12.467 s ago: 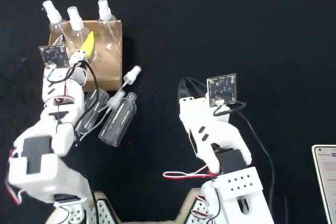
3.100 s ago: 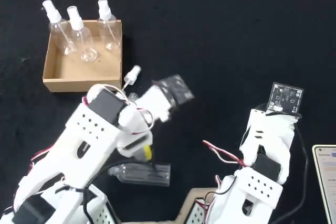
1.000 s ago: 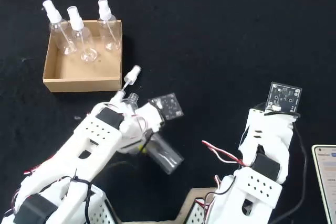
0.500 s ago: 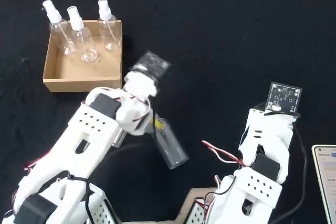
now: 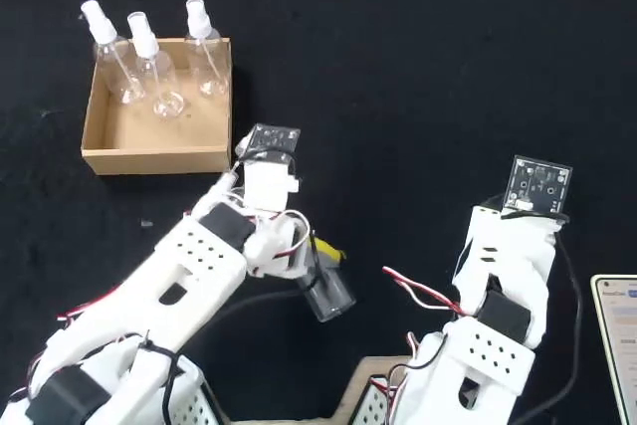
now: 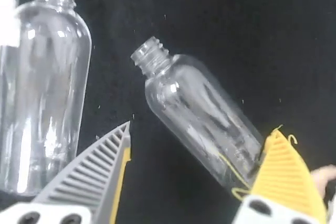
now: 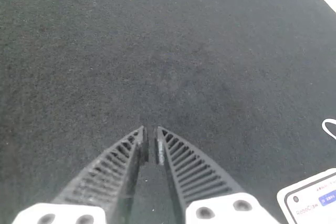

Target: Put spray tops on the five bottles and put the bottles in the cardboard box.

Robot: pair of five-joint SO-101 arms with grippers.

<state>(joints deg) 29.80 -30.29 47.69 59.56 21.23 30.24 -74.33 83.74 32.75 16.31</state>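
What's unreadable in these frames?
High view: left arm covers the second uncapped bottle and all but one end of the first uncapped bottle.
Left wrist view: frame edge crops the second bottle and a white piece, unidentifiable.
Both views: whether the left hand touches the first bottle is unclear.

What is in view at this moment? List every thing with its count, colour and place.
cardboard box: one, brown, at the far left of the table.
capped bottles: three, clear with white spray tops, standing along the box's far wall.
uncapped bottles: two, clear, on the cloth. One lies between the left gripper's fingers with its base against the yellow one. The other lies beside it, outside the grey finger.
table: one, covered in black cloth.
phone: one, white-edged with its screen lit, at the table's right edge.
left gripper: one, with one grey and one yellow finger, open around the bottle.
right gripper: one, grey fingers, shut, over bare cloth.
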